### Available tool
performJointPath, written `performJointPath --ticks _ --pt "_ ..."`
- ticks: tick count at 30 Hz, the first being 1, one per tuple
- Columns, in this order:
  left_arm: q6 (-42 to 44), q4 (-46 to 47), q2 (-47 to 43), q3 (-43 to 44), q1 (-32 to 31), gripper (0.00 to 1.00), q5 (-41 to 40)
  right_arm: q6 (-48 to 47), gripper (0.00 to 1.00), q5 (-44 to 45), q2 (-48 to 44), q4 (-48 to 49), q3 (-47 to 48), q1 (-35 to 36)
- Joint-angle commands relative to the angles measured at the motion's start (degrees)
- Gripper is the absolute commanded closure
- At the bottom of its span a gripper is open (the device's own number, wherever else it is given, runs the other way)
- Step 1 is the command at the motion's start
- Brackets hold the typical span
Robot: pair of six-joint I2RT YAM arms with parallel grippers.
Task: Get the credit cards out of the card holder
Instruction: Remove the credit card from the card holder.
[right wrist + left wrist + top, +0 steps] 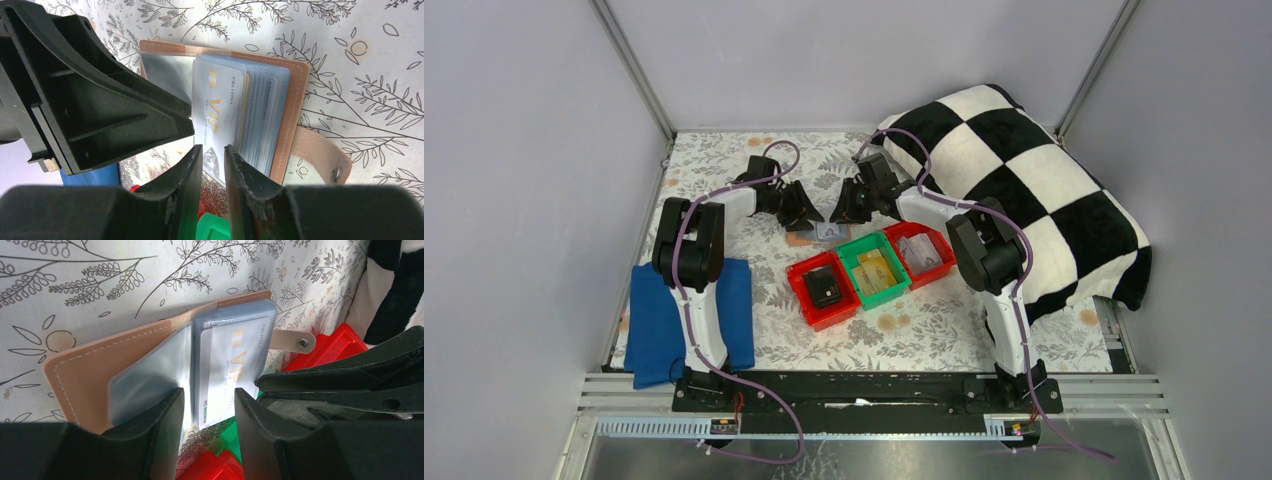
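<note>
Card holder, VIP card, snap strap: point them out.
card holder (81, 372), left wrist view, pink inner cover
VIP card (216, 114), right wrist view, gold lettering
snap strap (320, 154), right wrist view, tab middle

A robotics lab cell is indicated by plain grey panel walls (524, 150), aluminium frame posts (632, 70) and a black mounting rail (864, 392).

Pink card holder (297, 85), prob. whitish credit cards (220, 110), b/w checked blanket (1024, 170).
</note>
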Motion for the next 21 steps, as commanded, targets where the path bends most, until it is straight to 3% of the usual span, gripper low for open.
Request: performJointPath --ticks 1,21 --pt "0.21 1.37 -2.09 -0.24 0.38 0.54 0.47 -1.29 0.7 1.3 -0.2 -0.22 0.85 0.55" --pt "0.29 1.37 -2.45 -0.49 0.38 0.54 0.47 -1.41 0.7 3.46 -2.02 0.69 -1.7 0.43"
